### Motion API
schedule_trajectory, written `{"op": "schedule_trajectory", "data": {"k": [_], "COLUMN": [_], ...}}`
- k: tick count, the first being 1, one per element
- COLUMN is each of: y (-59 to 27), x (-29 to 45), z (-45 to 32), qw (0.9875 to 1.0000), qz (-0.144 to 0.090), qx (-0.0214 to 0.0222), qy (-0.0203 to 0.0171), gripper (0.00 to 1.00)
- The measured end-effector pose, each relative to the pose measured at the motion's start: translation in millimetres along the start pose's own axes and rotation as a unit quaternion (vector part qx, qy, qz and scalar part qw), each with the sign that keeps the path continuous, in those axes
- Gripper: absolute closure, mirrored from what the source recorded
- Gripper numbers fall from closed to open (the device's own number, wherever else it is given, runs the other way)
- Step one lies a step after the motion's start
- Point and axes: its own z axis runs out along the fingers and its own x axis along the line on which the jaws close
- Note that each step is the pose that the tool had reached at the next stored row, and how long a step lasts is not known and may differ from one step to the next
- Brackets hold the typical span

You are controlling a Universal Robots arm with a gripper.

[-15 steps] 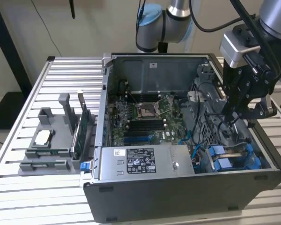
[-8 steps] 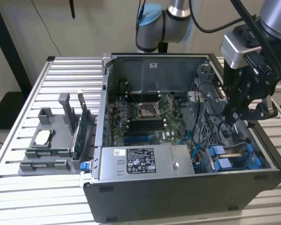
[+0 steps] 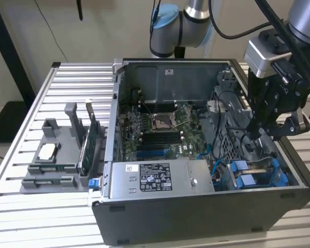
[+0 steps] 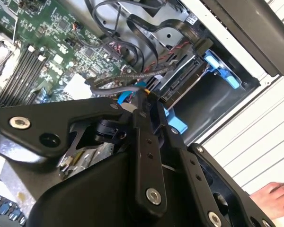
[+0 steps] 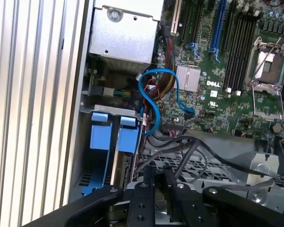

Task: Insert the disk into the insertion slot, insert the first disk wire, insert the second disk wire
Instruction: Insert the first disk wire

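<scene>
The disk (image 4: 182,86), in its blue carrier (image 4: 220,69), sits inside the insertion slot at the case's corner; the blue carrier tabs (image 3: 250,174) (image 5: 128,138) face up out of the bay. My gripper (image 4: 143,97) hangs just behind the disk's rear end, above the drive bay on the exterior view's right (image 3: 254,133). Its fingers (image 5: 146,176) stand pressed close together on the plug end of a disk wire (image 4: 128,97), a bundle of braided and coloured leads. A loose blue cable (image 5: 157,97) loops between the bay and the motherboard.
The open computer case (image 3: 196,217) lies on a slatted aluminium table (image 3: 41,206). Inside are the motherboard (image 3: 155,124) and a grey labelled power-supply box (image 3: 155,178). A grey fixture with parts (image 3: 57,155) stands on the exterior view's left. A person's hand (image 4: 274,196) rests beside the case.
</scene>
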Motion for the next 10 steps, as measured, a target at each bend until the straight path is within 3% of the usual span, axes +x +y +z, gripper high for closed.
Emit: {"op": "schedule_trajectory", "data": {"k": [10], "y": [0.0], "x": [0.4], "z": [0.3], "qw": [1.0], "qz": [0.0], "qx": [-0.0007], "qy": [0.005], "gripper": [0.8]}}
